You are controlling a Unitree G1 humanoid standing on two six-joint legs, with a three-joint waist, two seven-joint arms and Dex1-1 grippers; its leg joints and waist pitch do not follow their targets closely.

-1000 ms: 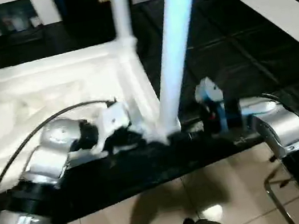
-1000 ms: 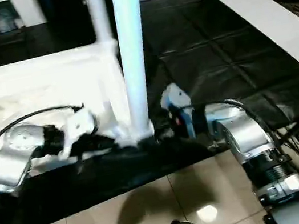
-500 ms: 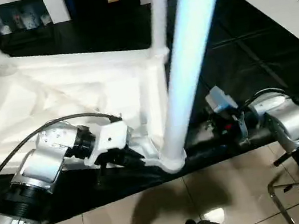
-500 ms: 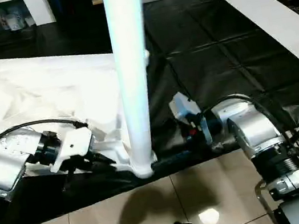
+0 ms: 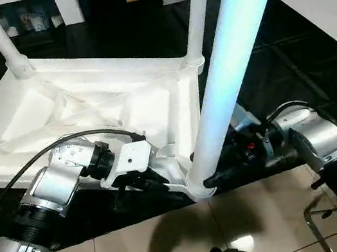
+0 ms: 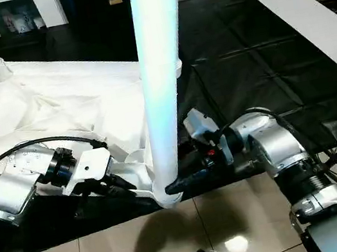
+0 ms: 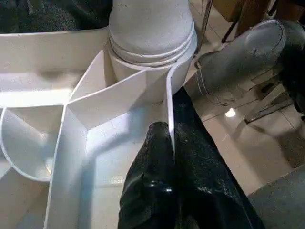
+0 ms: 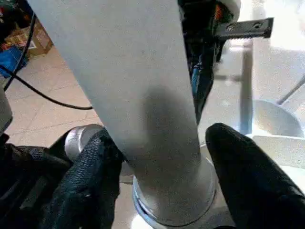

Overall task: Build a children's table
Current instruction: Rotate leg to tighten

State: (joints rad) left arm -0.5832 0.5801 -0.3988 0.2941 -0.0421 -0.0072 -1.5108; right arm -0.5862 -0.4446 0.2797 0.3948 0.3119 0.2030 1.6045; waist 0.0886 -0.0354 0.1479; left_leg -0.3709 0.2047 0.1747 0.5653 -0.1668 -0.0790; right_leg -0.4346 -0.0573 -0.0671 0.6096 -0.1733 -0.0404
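White tabletop (image 5: 87,108) upside down, centre-left. My left gripper (image 7: 164,143) clamps its rim wall at lower centre. My right gripper (image 8: 157,176) straddles near leg (image 5: 224,70), fingers not touching. Keep rim pinned, grip leg low, push straight.

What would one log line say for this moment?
left gripper: shut on tabletop rim | right gripper: fingers around near leg, at socket | legs standing: three
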